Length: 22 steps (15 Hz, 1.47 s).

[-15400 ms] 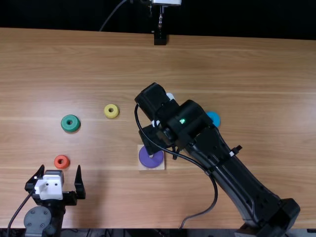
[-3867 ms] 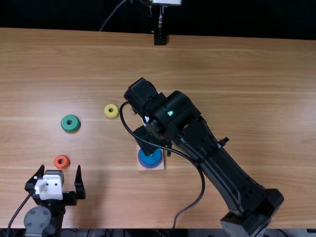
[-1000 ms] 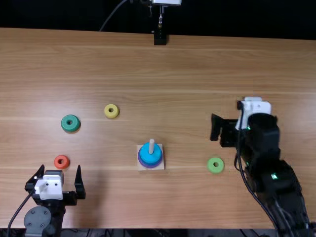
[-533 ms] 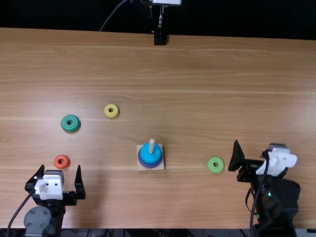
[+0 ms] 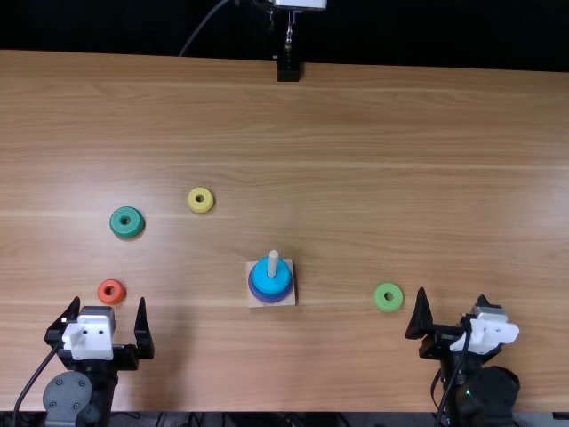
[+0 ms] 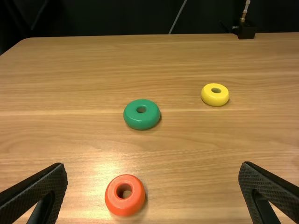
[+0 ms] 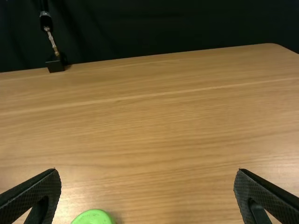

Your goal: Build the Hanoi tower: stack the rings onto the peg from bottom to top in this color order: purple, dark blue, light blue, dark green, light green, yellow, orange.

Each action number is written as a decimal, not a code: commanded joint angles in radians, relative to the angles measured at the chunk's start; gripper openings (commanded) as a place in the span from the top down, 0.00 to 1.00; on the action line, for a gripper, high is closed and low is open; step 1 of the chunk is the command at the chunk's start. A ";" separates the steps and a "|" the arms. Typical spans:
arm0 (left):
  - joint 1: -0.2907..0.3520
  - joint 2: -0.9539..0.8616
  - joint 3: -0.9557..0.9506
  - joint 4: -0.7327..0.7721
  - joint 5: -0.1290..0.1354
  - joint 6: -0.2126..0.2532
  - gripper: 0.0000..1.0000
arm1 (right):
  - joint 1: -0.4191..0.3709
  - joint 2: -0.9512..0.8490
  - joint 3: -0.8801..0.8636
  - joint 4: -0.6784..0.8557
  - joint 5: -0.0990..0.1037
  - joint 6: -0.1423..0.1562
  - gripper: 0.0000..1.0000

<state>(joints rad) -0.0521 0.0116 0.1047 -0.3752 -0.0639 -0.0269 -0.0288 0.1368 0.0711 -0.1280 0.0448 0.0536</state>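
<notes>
Plainly, the pale peg (image 5: pixel 273 263) stands upright from its square wooden base (image 5: pixel 255 297) on the counter (image 5: pixel 356 124), a purple ring (image 5: pixel 257 293) low on it and a light blue ring (image 5: pixel 272 277) on top; whether another ring lies between those two I cannot tell.

Taking the peg as the centre of a clock face in the top view, the yellow ring (image 5: pixel 201 208) lies between ten and eleven o'clock, the dark green ring (image 5: pixel 127 231) near ten, the orange ring (image 5: pixel 104 292) at about nine, and the light green ring (image 5: pixel 388 308) at about three. All four lie flat on the counter, well apart from the peg.

The left tool (image 5: pixel 109 300) sits between eight and nine o'clock, its fingers spread wide, the orange ring near their tips. The right tool (image 5: pixel 452 294) sits at three o'clock, beyond the light green ring, its fingers also wide apart.
</notes>
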 commanded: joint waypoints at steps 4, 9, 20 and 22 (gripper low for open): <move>0.006 -0.012 -0.105 -0.079 -0.006 0.001 0.00 | -0.010 -0.106 -0.053 -0.004 0.001 -0.002 0.00; 0.006 -0.012 -0.105 -0.079 -0.006 0.001 0.00 | -0.026 -0.137 -0.054 -0.182 -0.001 -0.002 0.00; 0.006 -0.012 -0.105 -0.079 -0.006 0.001 0.00 | -0.029 -0.137 -0.056 -0.203 0.001 -0.002 0.00; 0.006 -0.012 -0.105 -0.079 -0.006 0.001 0.00 | -0.029 -0.137 -0.056 -0.203 0.001 -0.002 0.00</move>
<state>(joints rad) -0.0525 0.0116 0.1047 -0.3756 -0.0639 -0.0261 -0.0467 0.0128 0.0795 -0.2577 0.0338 0.0532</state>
